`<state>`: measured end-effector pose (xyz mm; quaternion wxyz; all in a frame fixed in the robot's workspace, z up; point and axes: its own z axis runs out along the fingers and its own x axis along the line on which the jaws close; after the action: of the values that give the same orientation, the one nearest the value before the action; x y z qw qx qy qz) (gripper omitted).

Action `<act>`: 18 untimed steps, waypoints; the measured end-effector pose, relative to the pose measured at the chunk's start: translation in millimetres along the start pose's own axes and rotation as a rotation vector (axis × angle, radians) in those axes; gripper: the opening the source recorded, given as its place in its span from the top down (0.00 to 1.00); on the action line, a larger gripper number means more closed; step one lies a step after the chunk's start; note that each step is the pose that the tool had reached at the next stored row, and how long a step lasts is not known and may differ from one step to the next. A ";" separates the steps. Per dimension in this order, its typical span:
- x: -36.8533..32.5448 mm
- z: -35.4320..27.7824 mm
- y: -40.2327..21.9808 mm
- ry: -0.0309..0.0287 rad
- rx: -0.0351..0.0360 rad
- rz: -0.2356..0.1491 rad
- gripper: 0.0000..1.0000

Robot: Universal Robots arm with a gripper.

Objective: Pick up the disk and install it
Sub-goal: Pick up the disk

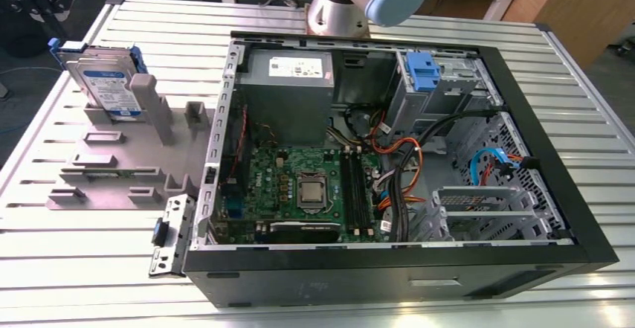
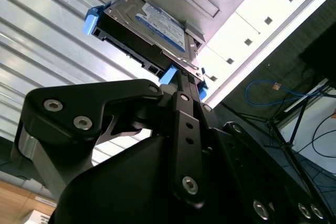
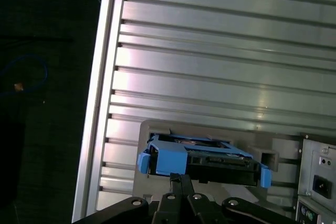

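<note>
The workspace is a ribbed aluminium bench [image 1: 59, 268] in a room with dark flooring and loose cables beyond the bench edge. An open computer case [image 1: 555, 194] lies on its side across the middle of the bench and toward the exterior view's right. A grey holding fixture [image 1: 109, 172] sits just beside the case wall on the exterior view's left.

Task status: not started, as far as can be judged.
- The disk [image 1: 104, 82] stands on edge in the fixture, near the bench's far corner on the exterior view's left. Its lower end is still seated in the slot.
- In the exterior view nothing touches the disk.
- The drive cage [image 1: 436, 82] at the far side of the case, marked by a blue bracket [image 1: 421, 71], holds no disk with a label. Pick-up, transfer and installation all appear to remain.

Gripper state: in the first wrist view the gripper [image 3: 181, 178] points toward the disk [image 3: 199, 156]. The jaws appear drawn narrow, bars side by side, with nothing between them. The second wrist view shows the label face of the disk [image 2: 152, 30] ahead of the gripper.

Clearances:
- Open ribbed bench lies between the fixture and the bench's edge on the exterior view's left.
- The fixture's upright posts flank the disk closely.
- Inside the case, bundled cables [image 1: 397, 157] run near the cage, and the power supply [image 1: 297, 71] stands just beside it. Room there is judged tight.
</note>
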<state>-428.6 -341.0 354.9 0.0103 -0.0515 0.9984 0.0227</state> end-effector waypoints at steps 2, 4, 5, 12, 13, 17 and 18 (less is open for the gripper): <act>0.0 0.0 0.0 0.0000 0.0000 -0.001 0.89; 0.0 0.0 0.0 0.0000 0.0000 -0.001 0.89; 0.0 0.0 0.0 0.0001 0.0000 -0.001 0.89; 0.0 0.0 -0.1 0.0001 0.0000 -0.003 0.89; 0.0 0.0 -0.1 0.0001 -0.0001 -0.005 0.89; 0.0 0.0 -0.1 0.0007 -0.0003 -0.015 0.89; 0.0 0.0 -0.1 0.0008 -0.0003 -0.018 0.89</act>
<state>-428.6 -341.1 354.9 0.0101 -0.0603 0.9979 0.0227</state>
